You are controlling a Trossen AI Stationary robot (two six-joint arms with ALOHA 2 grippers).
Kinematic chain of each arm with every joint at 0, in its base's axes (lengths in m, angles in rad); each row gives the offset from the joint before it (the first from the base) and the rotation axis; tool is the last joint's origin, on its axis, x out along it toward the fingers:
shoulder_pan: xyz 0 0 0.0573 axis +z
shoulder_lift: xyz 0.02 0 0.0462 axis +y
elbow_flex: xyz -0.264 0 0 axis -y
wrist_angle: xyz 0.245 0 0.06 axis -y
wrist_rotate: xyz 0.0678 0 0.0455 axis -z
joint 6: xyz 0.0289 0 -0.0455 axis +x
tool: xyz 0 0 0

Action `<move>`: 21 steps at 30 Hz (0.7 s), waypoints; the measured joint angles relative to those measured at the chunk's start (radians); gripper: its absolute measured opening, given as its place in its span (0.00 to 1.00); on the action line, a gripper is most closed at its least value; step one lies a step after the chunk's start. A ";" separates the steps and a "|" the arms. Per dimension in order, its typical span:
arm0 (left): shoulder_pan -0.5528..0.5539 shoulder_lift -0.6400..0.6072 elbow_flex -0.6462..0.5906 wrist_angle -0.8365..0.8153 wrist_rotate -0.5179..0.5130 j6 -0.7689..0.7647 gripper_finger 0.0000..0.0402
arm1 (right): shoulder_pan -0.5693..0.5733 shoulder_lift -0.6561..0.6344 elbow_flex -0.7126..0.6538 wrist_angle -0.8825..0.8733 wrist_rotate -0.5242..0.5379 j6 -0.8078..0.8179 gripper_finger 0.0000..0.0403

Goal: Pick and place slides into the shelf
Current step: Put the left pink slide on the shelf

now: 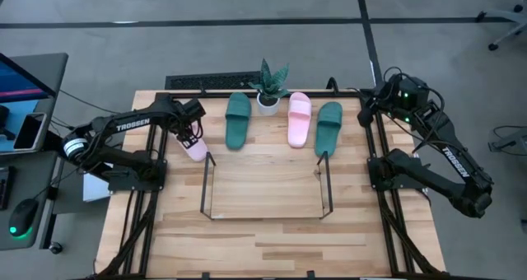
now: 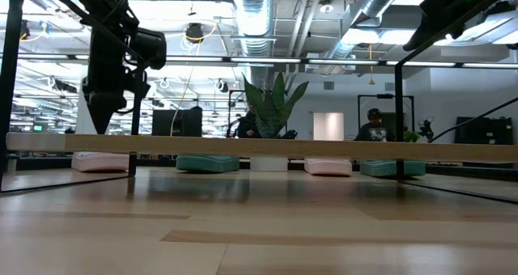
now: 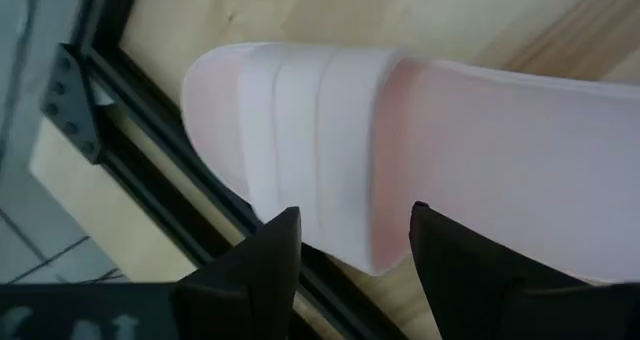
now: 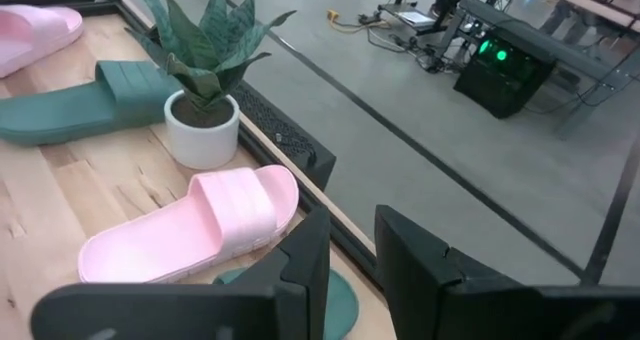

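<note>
A pale wooden desk (image 1: 272,231) edged by a black metal frame carries the scene, with an open workshop behind it. Four slides lie along the far edge: a pink slide (image 1: 194,147) at the left, a green slide (image 1: 238,119), a second pink slide (image 1: 299,119) and a second green slide (image 1: 328,127). A potted plant (image 1: 269,86) stands between the middle two. The shelf (image 1: 263,188), a wooden board on a thin black frame, sits empty mid-desk.

From above, the left gripper (image 1: 191,137) hides most of the left pink slide; its wrist view shows the strap (image 3: 310,140) close up, fingers apart just above it, not touching. The low view cuts the slides to thin slivers behind a wooden bar. The right gripper (image 4: 350,265) hovers at the far right corner, fingers parted, holding nothing.
</note>
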 joint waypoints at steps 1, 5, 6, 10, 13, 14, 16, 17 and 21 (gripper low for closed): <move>0.000 0.000 0.000 -0.001 0.010 -0.006 0.44 | 0.000 0.000 0.000 0.000 0.000 0.015 0.19; 0.000 0.000 0.000 0.010 0.068 -0.024 0.44 | 0.000 0.002 0.020 -0.047 -0.004 0.060 0.19; 0.000 0.000 0.000 0.015 0.084 -0.028 0.44 | 0.000 0.003 0.032 -0.062 -0.004 0.070 0.19; 0.000 0.000 0.000 0.021 0.067 -0.035 0.44 | 0.000 0.010 0.090 -0.102 -0.008 0.129 0.19; 0.000 0.000 0.000 0.035 0.018 -0.036 0.44 | 0.000 0.009 0.141 -0.107 -0.008 0.178 0.19; 0.000 0.000 0.000 0.038 0.014 -0.036 0.44 | 0.000 0.009 0.159 -0.106 -0.008 0.195 0.19; 0.001 0.001 0.000 0.040 0.020 -0.034 0.44 | 0.000 0.008 0.196 -0.106 -0.008 0.227 0.19; 0.001 0.001 0.000 0.043 0.025 -0.032 0.44 | 0.000 0.008 0.214 -0.106 -0.009 0.239 0.19; 0.000 0.005 -0.020 0.074 0.034 -0.016 0.44 | 0.001 0.006 0.278 -0.108 -0.012 0.279 0.19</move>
